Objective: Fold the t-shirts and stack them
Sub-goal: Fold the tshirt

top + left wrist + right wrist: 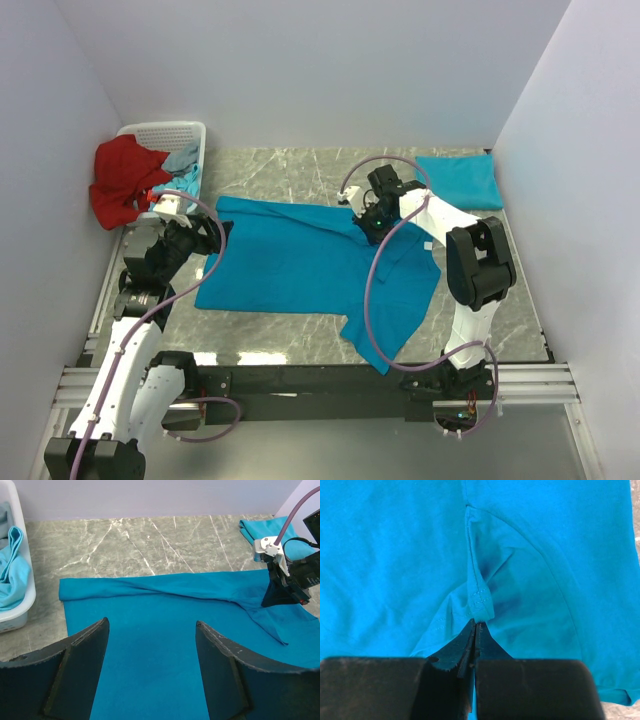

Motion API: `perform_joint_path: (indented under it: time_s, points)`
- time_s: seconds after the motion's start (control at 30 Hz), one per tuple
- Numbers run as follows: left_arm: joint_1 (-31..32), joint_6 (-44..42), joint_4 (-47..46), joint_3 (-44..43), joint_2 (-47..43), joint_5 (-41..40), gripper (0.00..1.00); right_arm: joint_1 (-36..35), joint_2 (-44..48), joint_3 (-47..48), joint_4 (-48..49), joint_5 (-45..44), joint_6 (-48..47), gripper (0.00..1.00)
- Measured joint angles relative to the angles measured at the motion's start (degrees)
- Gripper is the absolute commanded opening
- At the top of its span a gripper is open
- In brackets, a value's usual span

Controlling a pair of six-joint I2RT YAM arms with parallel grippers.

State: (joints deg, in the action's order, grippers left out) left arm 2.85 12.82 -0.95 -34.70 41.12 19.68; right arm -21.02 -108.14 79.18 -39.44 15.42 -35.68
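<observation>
A teal-blue t-shirt (300,265) lies spread across the middle of the table, its far edge folded over in a long band (150,587). My right gripper (372,225) is shut on a stitched hem of this shirt (395,555), and the cloth rises in a small peak at its tips (476,624). Over the shirt's left end, my left gripper (215,235) stands open. Between its fingers (152,622) there is only flat cloth below. A second t-shirt (460,180), folded into a rectangle, lies at the back right corner.
A white basket (170,135) stands at the back left, with a red cloth (120,180) draped over its rim and light blue cloth (12,565) inside. White walls close in the table on three sides. Bare marble (290,165) shows behind the shirt.
</observation>
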Motion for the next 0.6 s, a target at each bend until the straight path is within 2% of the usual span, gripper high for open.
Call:
perform_joint_path:
  time_s: [0.6]
  points:
    - [0.0, 0.0, 0.0, 0.0, 0.0, 0.0, 0.75, 1.2, 0.0, 0.0, 0.0, 0.5, 0.2, 0.00]
